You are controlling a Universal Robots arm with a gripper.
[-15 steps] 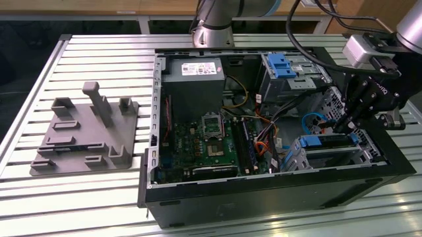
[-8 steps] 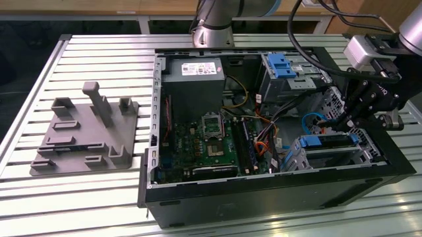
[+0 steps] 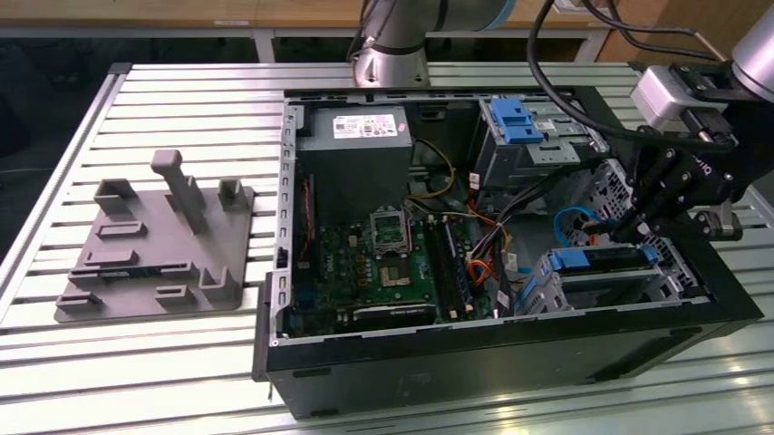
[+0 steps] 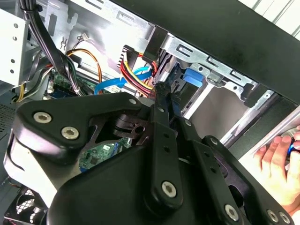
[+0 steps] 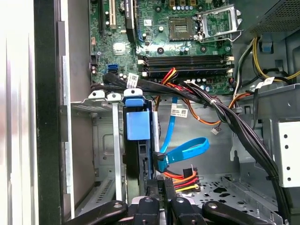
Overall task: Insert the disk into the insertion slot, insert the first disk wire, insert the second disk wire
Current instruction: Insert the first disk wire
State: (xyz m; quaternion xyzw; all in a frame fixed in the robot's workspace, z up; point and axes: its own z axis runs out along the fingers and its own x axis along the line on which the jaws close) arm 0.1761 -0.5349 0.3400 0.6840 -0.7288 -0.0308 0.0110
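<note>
Grey fixture plate [image 3: 133, 272] lies on slatted table [image 3: 181, 362] beside open computer case [image 3: 484, 362]

Robotics lab or test workshop, not home or office. Signs: slatted aluminium table [image 3: 181, 100], robot arm [image 3: 390, 54] standing at its edge, black gripper [image 3: 632, 227] trailing thick cables. Desktop computer case [image 3: 484, 362] lies open on table, its motherboard [image 3: 375, 258] bare. Beside it is grey fixture plate [image 3: 133, 272] with pegs and slots.
</note>
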